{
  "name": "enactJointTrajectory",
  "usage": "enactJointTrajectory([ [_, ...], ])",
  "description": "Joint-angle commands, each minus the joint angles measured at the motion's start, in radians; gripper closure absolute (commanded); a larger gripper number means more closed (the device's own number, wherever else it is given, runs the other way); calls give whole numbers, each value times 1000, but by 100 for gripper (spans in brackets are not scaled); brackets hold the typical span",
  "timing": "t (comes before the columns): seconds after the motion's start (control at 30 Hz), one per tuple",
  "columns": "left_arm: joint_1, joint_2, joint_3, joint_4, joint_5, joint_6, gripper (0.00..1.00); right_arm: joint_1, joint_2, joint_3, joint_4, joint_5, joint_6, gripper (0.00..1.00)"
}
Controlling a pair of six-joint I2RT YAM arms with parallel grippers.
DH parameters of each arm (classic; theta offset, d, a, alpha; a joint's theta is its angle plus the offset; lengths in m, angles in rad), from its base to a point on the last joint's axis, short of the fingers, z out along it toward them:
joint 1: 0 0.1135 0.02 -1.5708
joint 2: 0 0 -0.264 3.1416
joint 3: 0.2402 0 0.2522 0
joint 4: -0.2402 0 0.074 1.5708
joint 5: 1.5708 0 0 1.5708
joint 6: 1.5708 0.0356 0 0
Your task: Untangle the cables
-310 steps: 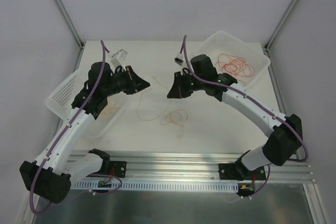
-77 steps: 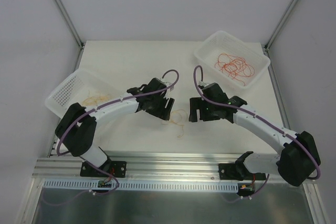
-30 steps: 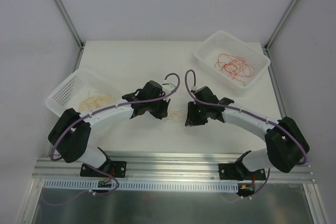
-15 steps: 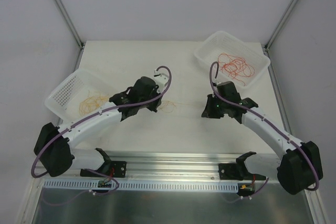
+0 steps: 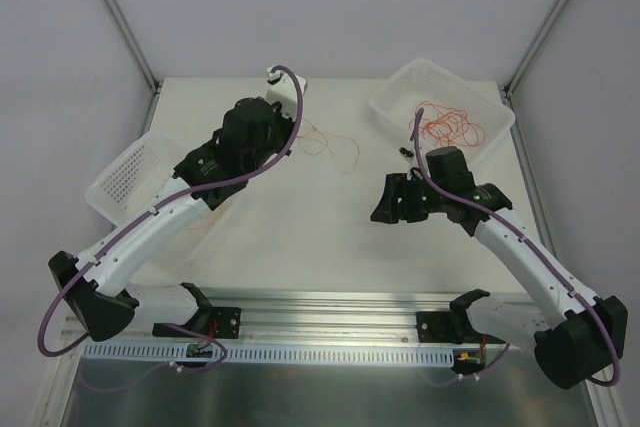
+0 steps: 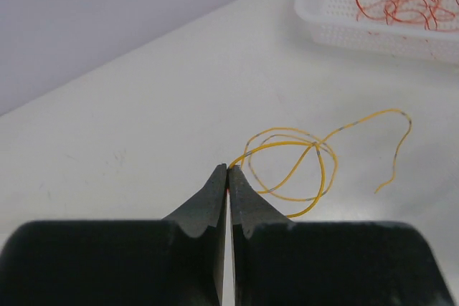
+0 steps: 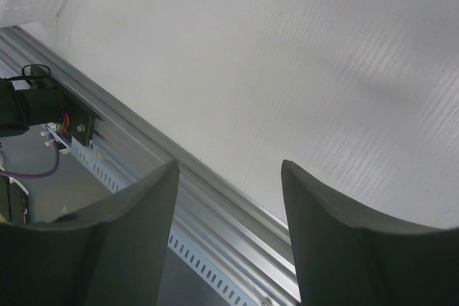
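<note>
My left gripper [image 5: 292, 137] is raised over the back middle of the table, shut on one end of a thin yellow-orange cable [image 5: 325, 140]. In the left wrist view the jaws [image 6: 228, 171] pinch the strand, and its loops [image 6: 295, 170] hang loose to the right with a free tail. A tangle of red-orange cables [image 5: 450, 127] lies in the white basket [image 5: 395, 107] at the back right. My right gripper [image 5: 383, 209] hovers over the table in front of that basket. It is open, with nothing between its fingers [image 7: 229, 177].
A second white basket [image 5: 115, 182] sits at the left edge, partly under my left arm. An aluminium rail [image 5: 330, 307] runs along the near table edge and shows in the right wrist view [image 7: 215, 198]. Grey walls enclose the back and sides.
The right gripper has opened and let go of the strand, dropping back to the right. My left gripper has risen and swung toward the back, carrying the yellow-orange cable with it.
</note>
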State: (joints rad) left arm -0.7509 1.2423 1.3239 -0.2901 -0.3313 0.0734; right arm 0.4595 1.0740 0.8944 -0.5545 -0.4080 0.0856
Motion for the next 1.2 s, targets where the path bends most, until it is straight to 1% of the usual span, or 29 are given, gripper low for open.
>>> enactJointTrajectory([
  [0.0,7,35,104,5,-146,122,100,-5,-60,69,-54,-48,-72,34],
  [0.07,7,43,130,6,-202,164,100,-7,-75,75,-82,-17,-81,28],
  [0.13,18,46,156,9,-227,216,100,-5,-104,80,-107,12,-99,26],
  [0.23,57,37,172,8,-265,229,100,-7,-143,78,-131,96,-110,21],
  [0.33,100,11,167,8,-349,236,100,-7,-170,74,-162,236,-90,10],
  [0.37,117,3,164,8,-373,239,100,-7,-177,72,-169,314,-66,2],
  [0.4,155,-15,153,6,-411,235,100,-7,-184,71,-176,342,-61,0],
  [0.5,240,-53,112,-4,-445,207,100,-7,-192,75,-197,402,-50,0],
  [0.53,308,-61,101,-12,-466,192,100,-5,-190,78,-203,402,-49,0],
  [0.57,341,-64,97,-73,-462,165,100,-7,-194,80,-205,434,-49,1],
  [0.6,382,-69,104,-133,-433,70,100,-5,-192,81,-206,437,-50,0],
  [0.63,418,-81,132,-200,-323,18,100,-7,-192,83,-211,439,-53,0],
  [0.67,485,-93,129,-255,-281,-22,100,-5,-190,86,-212,443,-53,1],
  [0.7,508,-128,89,-261,-263,-64,100,-7,-190,86,-211,445,-55,1],
  [0.73,528,-142,68,-264,-258,-70,100,-7,-189,84,-209,445,-60,0],
  [0.77,573,-152,46,-268,-261,-70,100,-7,-189,83,-206,446,-60,0],
  [0.83,619,-176,-27,-277,-264,-112,100,-8,-181,81,-200,442,-66,0],
  [0.87,648,-181,-54,-280,-229,-127,100,-8,-177,81,-197,430,-66,0],
  [0.9,709,-194,-104,-282,-209,-168,100,-8,-172,81,-194,423,-72,0],
  [0.97,768,-210,-155,-282,-178,-217,100,-7,-155,83,-190,416,-75,0],
  [1.0,818,-219,-202,-279,-164,-257,100,-8,-149,84,-190,417,-75,0],
  [1.1,890,-221,-285,-277,-128,-331,100,-7,-131,90,-190,380,-81,0],
  [1.17,920,-218,-322,-276,-124,-365,100,-8,-128,89,-188,376,-81,0],
])
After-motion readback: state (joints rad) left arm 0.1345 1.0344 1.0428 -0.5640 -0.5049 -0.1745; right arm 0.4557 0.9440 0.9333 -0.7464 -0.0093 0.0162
